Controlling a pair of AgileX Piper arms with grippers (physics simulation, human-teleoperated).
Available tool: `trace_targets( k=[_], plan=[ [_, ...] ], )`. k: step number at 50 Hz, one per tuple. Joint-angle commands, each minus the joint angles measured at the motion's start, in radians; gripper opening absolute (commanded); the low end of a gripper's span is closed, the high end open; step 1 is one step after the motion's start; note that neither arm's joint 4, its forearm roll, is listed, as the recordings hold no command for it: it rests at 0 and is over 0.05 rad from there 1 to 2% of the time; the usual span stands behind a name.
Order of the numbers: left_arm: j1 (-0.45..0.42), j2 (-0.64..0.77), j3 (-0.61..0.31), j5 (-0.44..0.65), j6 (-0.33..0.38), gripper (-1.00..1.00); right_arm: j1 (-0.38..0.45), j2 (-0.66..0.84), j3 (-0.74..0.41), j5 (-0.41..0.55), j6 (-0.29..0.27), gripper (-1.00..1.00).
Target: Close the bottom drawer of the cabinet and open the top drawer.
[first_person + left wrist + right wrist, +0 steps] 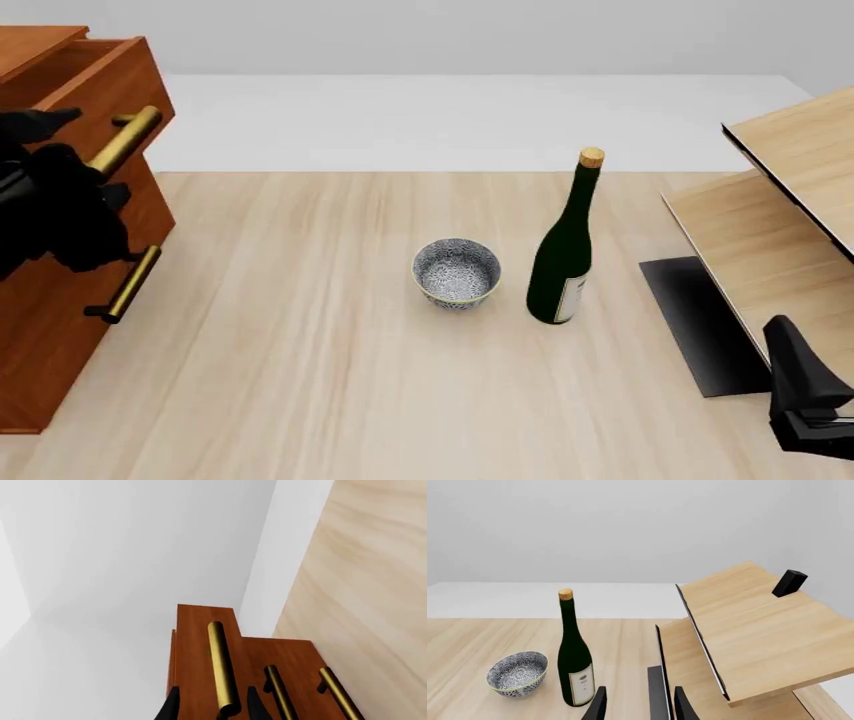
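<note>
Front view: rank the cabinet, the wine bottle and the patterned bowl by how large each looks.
1. The cabinet, largest even though the frame edge cuts it off.
2. The wine bottle, tall and narrow.
3. The patterned bowl, smallest.
The bottle and bowl stand side by side, so nearness hardly skews that pair.

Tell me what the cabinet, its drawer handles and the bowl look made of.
The cabinet looks like reddish-brown wood with a smooth satin finish; faint grain shows. The handles look like polished brass bars, with a yellow metallic sheen. The bowl looks like glazed ceramic, going by its blue-and-white pattern, though a render leaves that open.
</note>
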Motion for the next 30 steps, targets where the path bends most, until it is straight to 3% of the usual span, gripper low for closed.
trace_targets(
  k=[1, 30],
  plan=[
    [-0.008, 0.002, 0.008, 0.000, -0.005, 1.00, 0.000, -0.001, 0.000, 0.001, 0.000, 1.00],
    [-0.062, 0.001, 0.012, 0.010, -0.020, 1.00, 0.000, -0.006, 0.000, 0.006, 0.006, 1.00]
  ],
)
